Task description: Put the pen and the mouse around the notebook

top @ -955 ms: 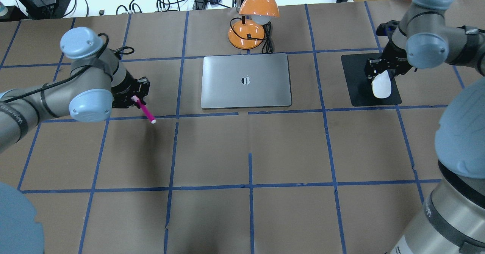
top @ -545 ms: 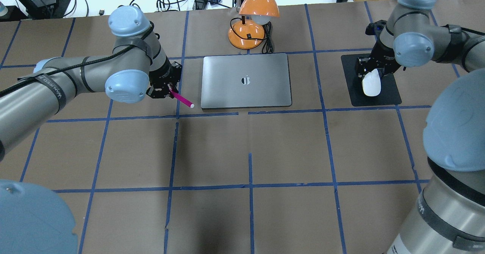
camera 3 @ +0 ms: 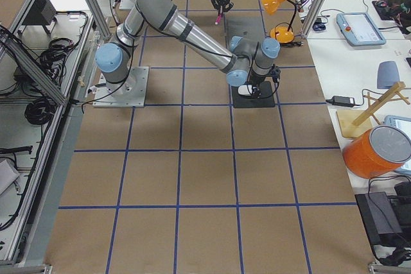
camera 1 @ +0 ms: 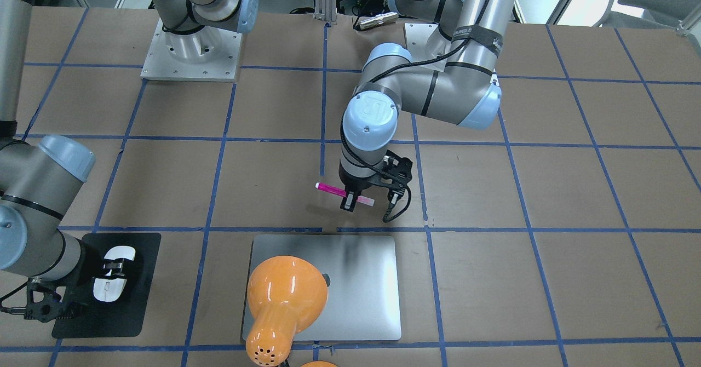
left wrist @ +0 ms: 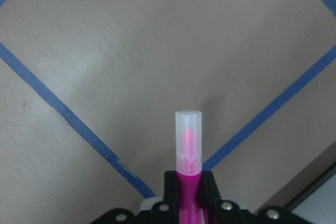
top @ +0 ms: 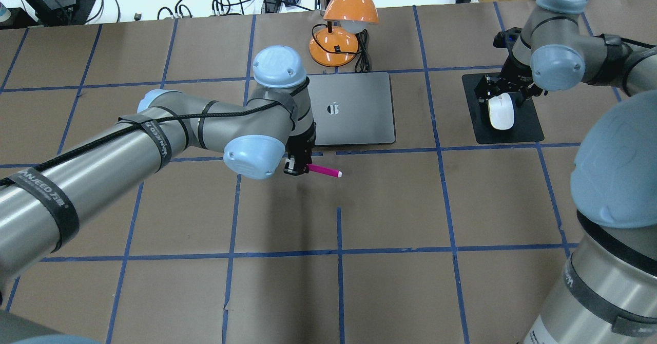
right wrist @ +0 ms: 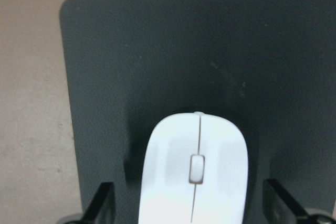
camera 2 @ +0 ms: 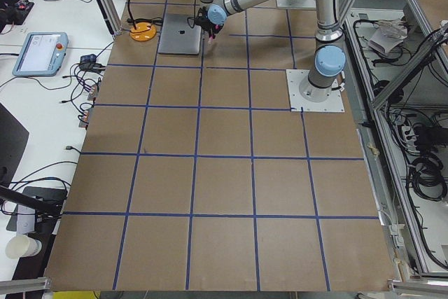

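The magenta pen (top: 324,171) hangs level above the table, my left gripper (top: 297,168) shut on its rear half. It sits just off the near edge of the silver notebook (top: 354,113), whose left part my left arm hides. In the left wrist view the pen (left wrist: 188,140) points its pale cap forward from between the jaws. The white mouse (top: 500,114) lies on a black mat (top: 513,133) to the notebook's right. My right gripper (right wrist: 188,186) straddles the mouse (right wrist: 194,171), open, with a gap on each side.
An orange desk lamp (top: 341,25) with its cord stands just behind the notebook. Blue tape lines grid the brown table. In the front-facing view the lamp shade (camera 1: 285,301) covers part of the notebook (camera 1: 361,268).
My left arm swung right with the pen, from left of the notebook to its near edge. The right gripper and the mouse shifted a little left on the mat.
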Robot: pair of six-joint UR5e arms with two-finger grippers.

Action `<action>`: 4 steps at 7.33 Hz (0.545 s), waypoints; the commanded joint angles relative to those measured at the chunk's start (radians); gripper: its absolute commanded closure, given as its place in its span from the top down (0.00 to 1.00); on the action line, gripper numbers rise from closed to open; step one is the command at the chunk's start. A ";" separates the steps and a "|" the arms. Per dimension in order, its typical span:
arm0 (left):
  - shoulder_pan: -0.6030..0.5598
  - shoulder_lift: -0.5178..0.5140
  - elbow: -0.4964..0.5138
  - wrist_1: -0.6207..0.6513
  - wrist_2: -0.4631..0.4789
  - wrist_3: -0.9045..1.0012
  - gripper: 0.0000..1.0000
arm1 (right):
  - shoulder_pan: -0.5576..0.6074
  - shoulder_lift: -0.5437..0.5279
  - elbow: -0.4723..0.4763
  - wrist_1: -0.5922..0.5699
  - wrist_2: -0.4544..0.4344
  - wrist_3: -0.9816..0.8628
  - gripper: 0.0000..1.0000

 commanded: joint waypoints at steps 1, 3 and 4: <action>-0.074 -0.025 -0.021 -0.001 -0.042 -0.146 0.00 | 0.034 -0.059 -0.048 0.094 -0.008 0.005 1.00; -0.081 -0.050 -0.008 0.003 -0.036 -0.150 0.00 | 0.057 -0.104 -0.068 0.169 -0.002 0.005 1.00; -0.081 -0.059 -0.006 0.003 -0.033 -0.149 0.40 | 0.076 -0.166 -0.069 0.235 -0.001 0.007 1.00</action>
